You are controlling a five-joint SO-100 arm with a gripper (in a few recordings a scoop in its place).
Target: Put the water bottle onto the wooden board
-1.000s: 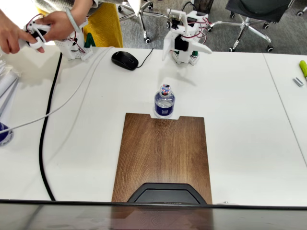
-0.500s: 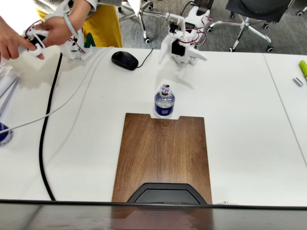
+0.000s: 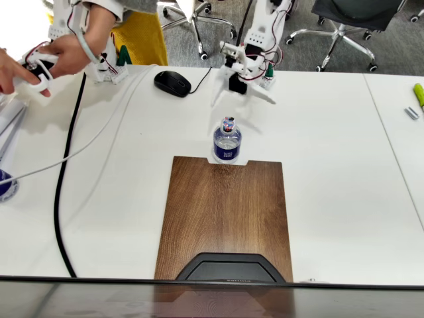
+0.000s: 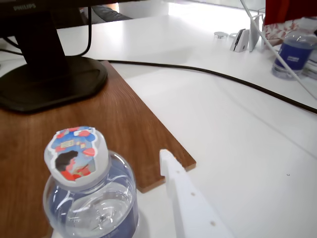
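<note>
While the water bottle stands upright in the wooden board's notch, on the worktop, we approach with gripper spread; next we should straddle it.

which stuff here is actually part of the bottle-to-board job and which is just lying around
Part of the job:
water bottle
wooden board
gripper

Just lying about:
computer mouse
black cable
monitor stand
second bottle
</note>
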